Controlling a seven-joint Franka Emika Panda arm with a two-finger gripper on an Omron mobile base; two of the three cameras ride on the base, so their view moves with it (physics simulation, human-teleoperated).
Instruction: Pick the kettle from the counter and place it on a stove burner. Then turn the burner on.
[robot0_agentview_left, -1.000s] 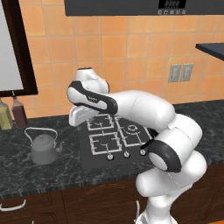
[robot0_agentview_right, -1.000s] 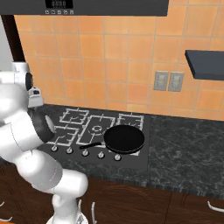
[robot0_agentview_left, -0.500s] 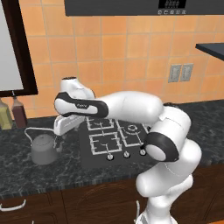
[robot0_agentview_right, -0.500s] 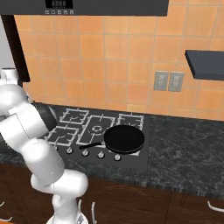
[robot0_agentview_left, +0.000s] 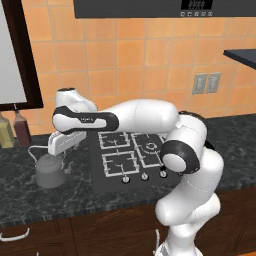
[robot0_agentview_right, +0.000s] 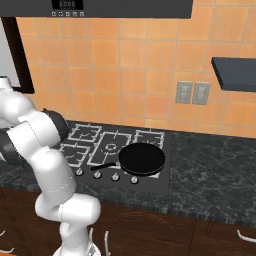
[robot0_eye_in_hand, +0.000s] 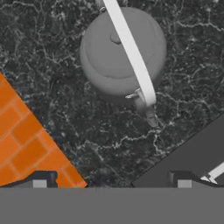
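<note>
While the counter (robot0_agentview_left: 20, 195) runs long and dark from left to right below the orange tiles, the black cooktop (robot0_agentview_left: 131, 159) lies flat on it, and the rear-left stove burner (robot0_agentview_left: 113, 140) is partly hidden behind the white arm. To the left of the cooktop stands the kettle (robot0_eye_in_hand: 118, 52) upright on the stone (touching nothing else), and in the hand view its pale handle (robot0_eye_in_hand: 130, 52) goes as a long band across the lid while the short spout (robot0_eye_in_hand: 150, 114) points toward the cooktop's corner. Above it hangs the gripper (robot0_agentview_left: 64, 148) with jaws spread wide and holding nothing; its fingertips (robot0_eye_in_hand: 39, 178) are in view near the lower edge, and the far end of the kettle's handle is cut off.
</note>
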